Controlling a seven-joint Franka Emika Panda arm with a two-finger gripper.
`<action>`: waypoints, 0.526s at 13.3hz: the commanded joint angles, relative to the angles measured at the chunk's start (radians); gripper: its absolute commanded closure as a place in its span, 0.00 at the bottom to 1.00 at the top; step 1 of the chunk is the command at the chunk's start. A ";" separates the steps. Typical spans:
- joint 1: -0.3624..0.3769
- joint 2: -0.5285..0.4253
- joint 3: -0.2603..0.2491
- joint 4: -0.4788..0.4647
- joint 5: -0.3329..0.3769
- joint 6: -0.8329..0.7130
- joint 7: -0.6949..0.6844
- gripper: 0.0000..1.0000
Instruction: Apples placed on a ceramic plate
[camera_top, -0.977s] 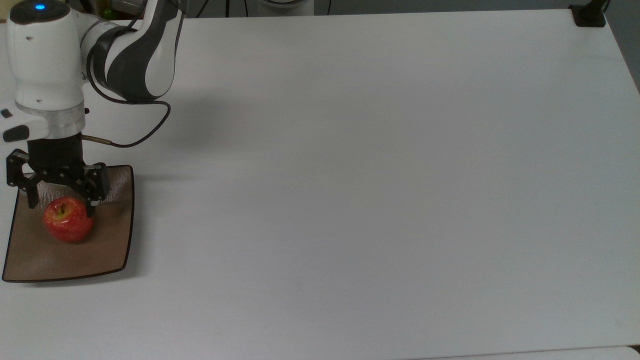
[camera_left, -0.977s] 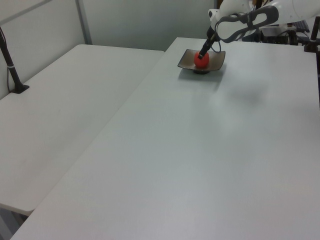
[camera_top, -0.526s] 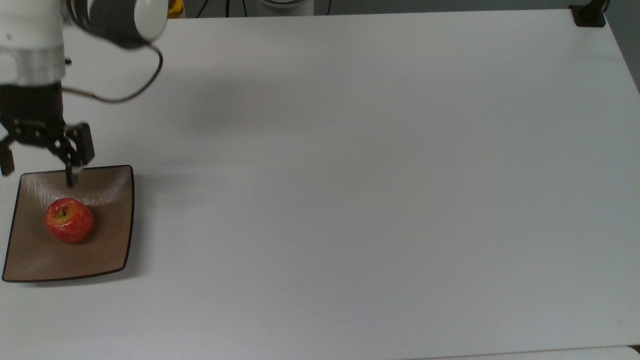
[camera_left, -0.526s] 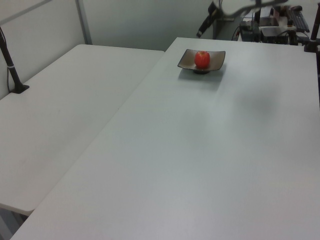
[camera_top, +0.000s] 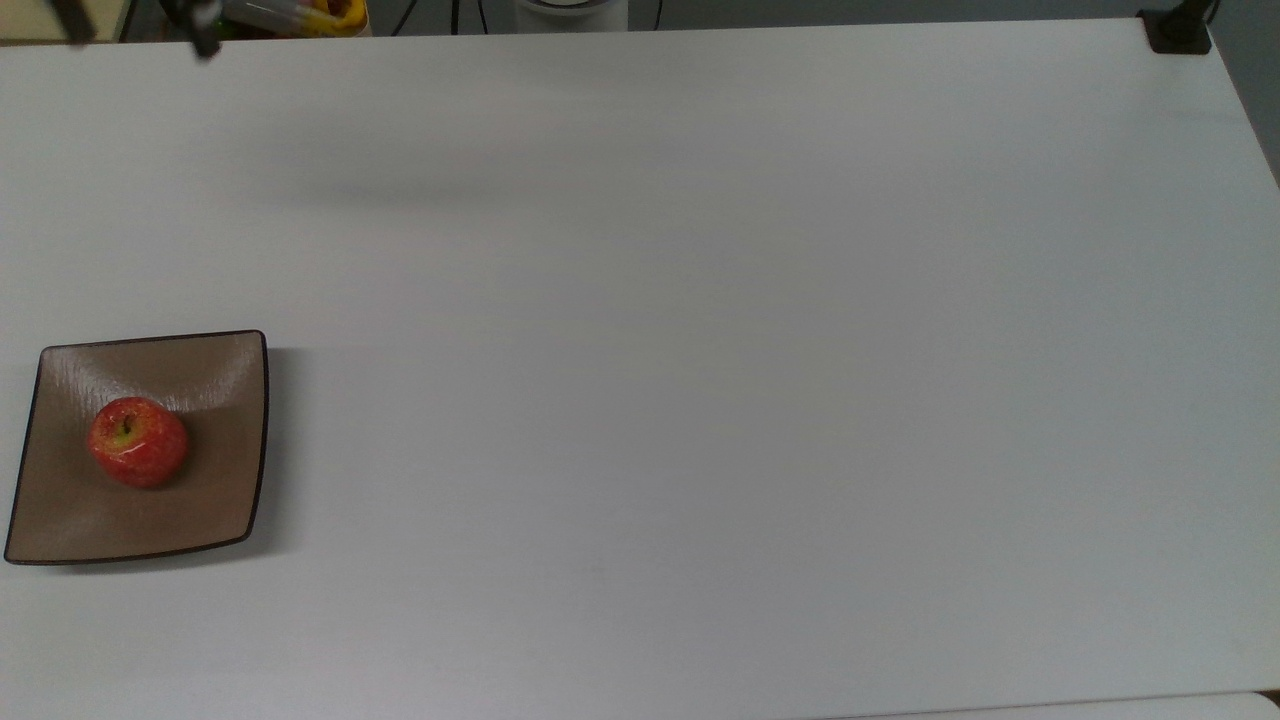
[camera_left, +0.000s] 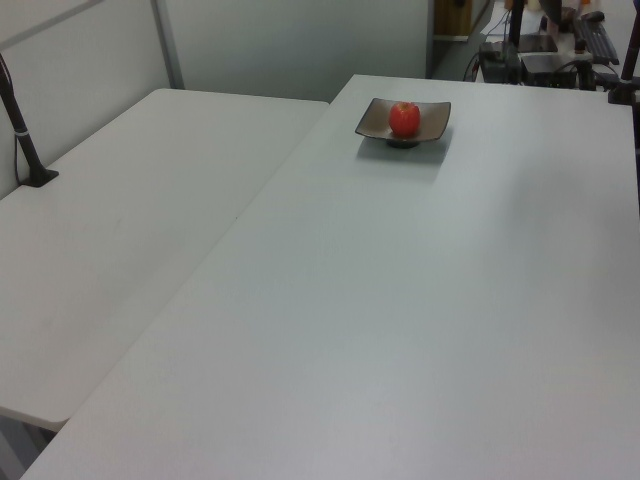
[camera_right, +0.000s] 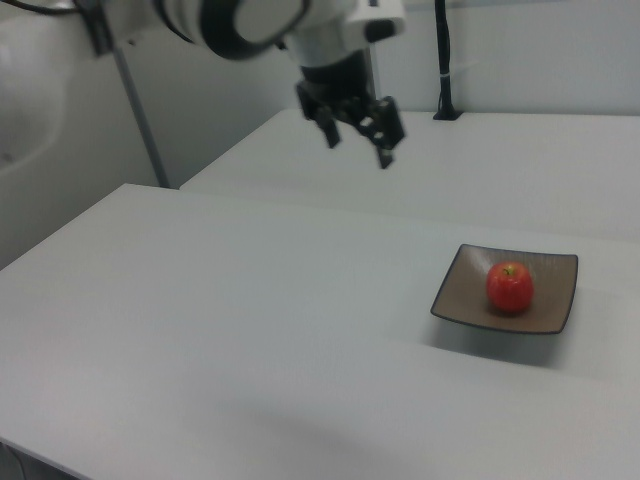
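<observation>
A small red apple (camera_top: 138, 441) rests upright on the square tan-brown ceramic plate (camera_top: 220, 500), at the top view's left edge of the white table. The left view shows the apple (camera_left: 404, 118) on the plate (camera_left: 375, 121) at the far end. In the right view the apple (camera_right: 510, 287) lies in the plate (camera_right: 462, 292), and my gripper (camera_right: 357, 142) hangs high above the table, well off to the right view's left of the plate, open and holding nothing. The tips of the gripper (camera_top: 138, 30) just show at the top view's upper left corner.
A black clamp post (camera_top: 1180, 28) stands at the table's far right corner in the top view. Yellow items (camera_top: 335, 12) lie beyond the table's back edge. A second white table (camera_left: 120, 220) with a black post (camera_left: 25, 140) adjoins on the left view's left.
My open gripper has risen from around the apple and pulled away toward the top view's upper left corner. The apple stays on the plate.
</observation>
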 joint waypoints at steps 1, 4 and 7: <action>0.043 -0.129 0.003 -0.074 0.020 -0.211 0.177 0.00; 0.123 -0.175 0.032 -0.080 0.001 -0.309 0.248 0.00; 0.140 -0.177 0.171 -0.117 -0.031 -0.294 0.298 0.00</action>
